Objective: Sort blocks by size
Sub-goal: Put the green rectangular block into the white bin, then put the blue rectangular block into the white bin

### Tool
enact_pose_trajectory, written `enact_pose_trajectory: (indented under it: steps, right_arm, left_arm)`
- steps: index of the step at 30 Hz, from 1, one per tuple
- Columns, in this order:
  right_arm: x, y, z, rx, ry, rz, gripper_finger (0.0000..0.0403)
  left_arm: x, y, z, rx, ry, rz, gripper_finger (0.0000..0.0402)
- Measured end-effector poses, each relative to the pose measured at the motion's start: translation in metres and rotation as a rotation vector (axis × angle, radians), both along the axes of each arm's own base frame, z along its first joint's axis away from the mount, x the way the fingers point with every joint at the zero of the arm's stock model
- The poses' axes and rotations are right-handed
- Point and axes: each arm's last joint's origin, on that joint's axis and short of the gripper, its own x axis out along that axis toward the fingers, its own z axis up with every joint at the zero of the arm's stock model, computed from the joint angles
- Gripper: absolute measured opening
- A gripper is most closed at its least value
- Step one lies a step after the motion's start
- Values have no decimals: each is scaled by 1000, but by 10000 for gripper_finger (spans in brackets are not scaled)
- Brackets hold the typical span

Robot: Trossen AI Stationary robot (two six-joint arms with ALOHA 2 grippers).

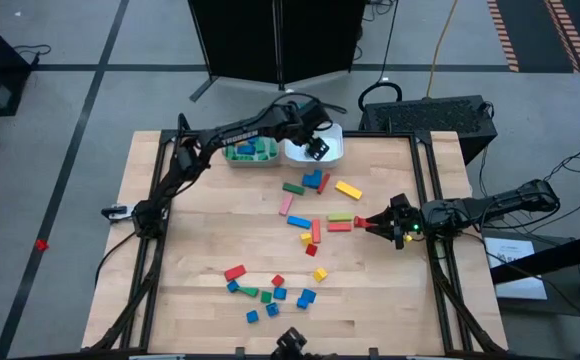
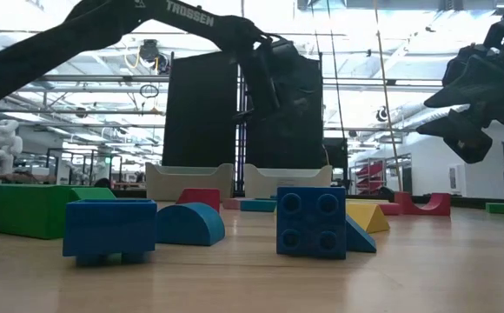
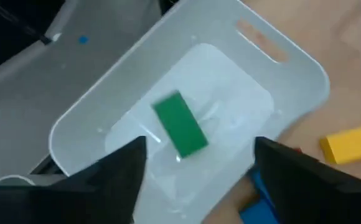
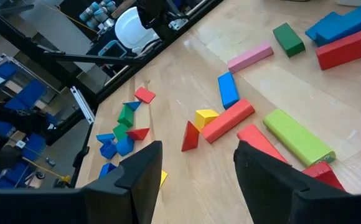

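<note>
The left gripper (image 1: 317,148), fingers spread, hovers over the right bin (image 1: 335,152). This bin contains 1 green block (image 3: 179,124), blurred, lying apart from both fingers, long axis diagonal to the bin walls. The left bin (image 1: 232,160) holds several green and blue blocks (image 1: 251,151). The remaining blocks (image 1: 315,232) lie scattered on the table (image 1: 200,240). The right gripper (image 1: 369,222) waits open at the table's right side above a red arch block.

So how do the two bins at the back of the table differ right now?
The left bin holds a pile of green and blue blocks; the right bin shows a single green block in the left wrist view. The open left gripper hangs over the right bin, and no gripper hangs over the left bin. Both are pale, rectangular and side by side.
</note>
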Motion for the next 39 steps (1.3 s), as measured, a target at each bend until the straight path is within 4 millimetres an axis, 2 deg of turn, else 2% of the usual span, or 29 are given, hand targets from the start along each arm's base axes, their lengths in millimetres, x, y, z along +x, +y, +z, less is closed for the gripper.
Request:
enact_pose_trajectory:
  steps: [2, 5, 10, 13, 16, 20, 25, 27, 36, 39]
  right_arm:
    - [0, 0, 0, -2, 0, 0, 194]
    - [0, 0, 0, -5, -1, 0, 194]
    - [0, 0, 0, -11, 1, 2, 194]
    - [0, 0, 0, -13, 0, 2, 194]
    - [0, 0, 0, -13, 0, 2, 194]
    - [0, 0, 0, -12, 0, 3, 194]
    - [0, 0, 0, 1, -1, -1, 194]
    - [0, 0, 0, 3, 0, 0, 194]
    - [1, 0, -1, 11, 11, -3, 194]
    - [1, 0, -1, 11, 10, -3, 194]
  left_arm:
    - [0, -4, -1, -17, 23, -9, 332]
    - [1, -14, -3, -86, 24, -29, 347]
    - [9, -55, -6, -238, 51, -52, 345]
    - [18, -82, -8, -192, 64, -55, 344]
    - [24, -96, -11, -119, 57, -13, 344]
    - [27, -96, -15, -98, 34, 45, 344]
    - [28, -86, -35, -122, 73, 105, 344]
    - [31, -86, -35, -127, 44, 126, 344]
    - [39, -88, -55, -161, 40, 144, 344]
    - [43, -88, -68, -162, 53, 147, 344]
